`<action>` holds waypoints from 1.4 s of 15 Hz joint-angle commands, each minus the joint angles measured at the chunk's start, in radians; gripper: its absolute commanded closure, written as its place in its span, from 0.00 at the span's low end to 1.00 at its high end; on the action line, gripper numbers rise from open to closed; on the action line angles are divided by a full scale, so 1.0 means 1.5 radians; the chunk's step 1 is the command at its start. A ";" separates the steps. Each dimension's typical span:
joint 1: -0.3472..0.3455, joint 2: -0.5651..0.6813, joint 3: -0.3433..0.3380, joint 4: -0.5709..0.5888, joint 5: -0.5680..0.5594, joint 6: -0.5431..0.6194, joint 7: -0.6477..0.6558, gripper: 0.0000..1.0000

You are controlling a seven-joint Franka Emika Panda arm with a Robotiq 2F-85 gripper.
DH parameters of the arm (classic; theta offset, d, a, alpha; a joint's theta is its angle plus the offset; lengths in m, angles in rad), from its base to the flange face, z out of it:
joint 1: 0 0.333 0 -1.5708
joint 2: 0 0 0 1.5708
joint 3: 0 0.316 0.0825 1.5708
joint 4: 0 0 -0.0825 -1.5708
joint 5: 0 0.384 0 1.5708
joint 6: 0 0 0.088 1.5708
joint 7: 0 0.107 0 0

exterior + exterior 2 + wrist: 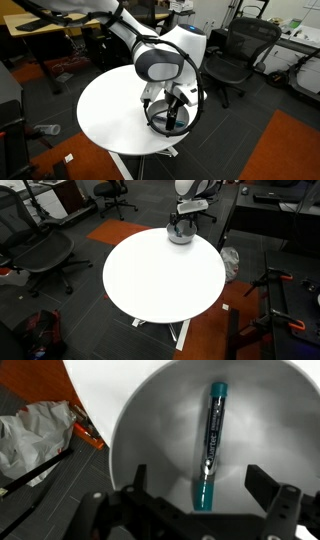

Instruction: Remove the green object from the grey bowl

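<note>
jaws right up close in the wrist view, spread wide with nothing in them, one on each side of the near end of the green marker (211, 445). the marker lies flat on the bottom of the grey bowl (150, 430), which sits near the edge of the white worktop (160, 280). if it were me i'd drop straight down, keep the marker centred, and watch the tips don't hit the sloping bowl wall. pinch gently, it's thin and could roll or skid, then lift straight up over the rim.
</note>
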 commanded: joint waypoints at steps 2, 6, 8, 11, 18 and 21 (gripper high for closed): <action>-0.016 0.029 0.015 0.052 0.023 -0.039 -0.026 0.00; -0.019 0.047 0.018 0.072 0.025 -0.047 -0.025 0.00; -0.020 0.055 0.018 0.081 0.027 -0.051 -0.025 0.00; -0.020 0.066 0.018 0.091 0.027 -0.054 -0.024 0.00; -0.021 0.080 0.018 0.105 0.026 -0.054 -0.026 0.57; -0.023 0.083 0.019 0.109 0.026 -0.055 -0.027 0.81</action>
